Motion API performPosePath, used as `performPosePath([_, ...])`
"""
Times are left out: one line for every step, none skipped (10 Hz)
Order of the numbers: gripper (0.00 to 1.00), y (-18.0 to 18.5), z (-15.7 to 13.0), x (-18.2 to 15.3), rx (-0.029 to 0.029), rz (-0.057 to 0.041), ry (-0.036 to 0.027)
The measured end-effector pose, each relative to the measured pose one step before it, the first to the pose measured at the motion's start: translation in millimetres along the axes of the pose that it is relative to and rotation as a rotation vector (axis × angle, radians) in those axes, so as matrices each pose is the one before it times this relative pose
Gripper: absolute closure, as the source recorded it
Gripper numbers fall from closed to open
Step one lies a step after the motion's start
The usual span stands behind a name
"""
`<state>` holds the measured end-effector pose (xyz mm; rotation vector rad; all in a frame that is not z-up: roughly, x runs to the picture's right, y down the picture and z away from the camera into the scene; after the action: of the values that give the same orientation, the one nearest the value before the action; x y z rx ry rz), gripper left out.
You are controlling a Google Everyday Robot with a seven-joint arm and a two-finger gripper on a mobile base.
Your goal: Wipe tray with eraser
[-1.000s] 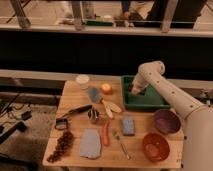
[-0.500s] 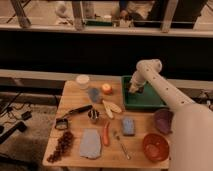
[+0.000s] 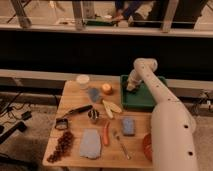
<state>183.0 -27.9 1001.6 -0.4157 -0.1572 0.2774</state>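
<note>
The dark green tray lies at the table's far right. My gripper is low over the tray's far left corner, pointing down into it. The pale arm runs from there toward the near right and covers the tray's right edge. The eraser is not to be made out; if it is at the gripper's tip, the gripper hides it.
On the wooden table lie a white round container, an orange, two blue-grey cloths, a banana piece, a metal cup, a carrot, a blue block, grapes and a red bowl.
The gripper has moved left and farther back across the tray, into its far left corner. The arm now covers the purple bowl and most of the red bowl.
</note>
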Motion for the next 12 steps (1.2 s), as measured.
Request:
performPosePath([0.82,3.1,-0.81,0.65,-0.00096,0.00466,0.00171])
performPosePath([0.82,5.88,-2.81,0.96,-0.00254,0.0078,0.0054])
performPosePath([0.82,5.82,-4.42,-0.37,-0.00163,0.00491,0.00174])
performPosePath([0.82,4.47,-3.35,2.34,-0.00072,0.00563,0.00464])
performPosePath([0.82,5.0,-3.67,1.35,-0.00229,0.00581,0.00214])
performPosePath([0.82,7.57,-4.12,-1.26,-0.00546,0.00371,-0.00112])
performPosePath([0.82,3.7,-1.92,-0.87,-0.00326,0.0018,-0.0007])
performPosePath([0.82,7.9,-2.07,-1.7,-0.00915,0.00313,-0.00323])
performPosePath([0.82,5.08,-2.17,0.9,-0.00508,0.00601,-0.0026])
performPosePath([0.82,5.87,-1.97,2.15,-0.0062,0.00804,-0.00207])
performPosePath([0.82,3.16,-1.67,-0.33,-0.00323,0.00433,-0.00275])
performPosePath([0.82,5.57,-0.21,-0.73,-0.00896,0.00551,-0.00422])
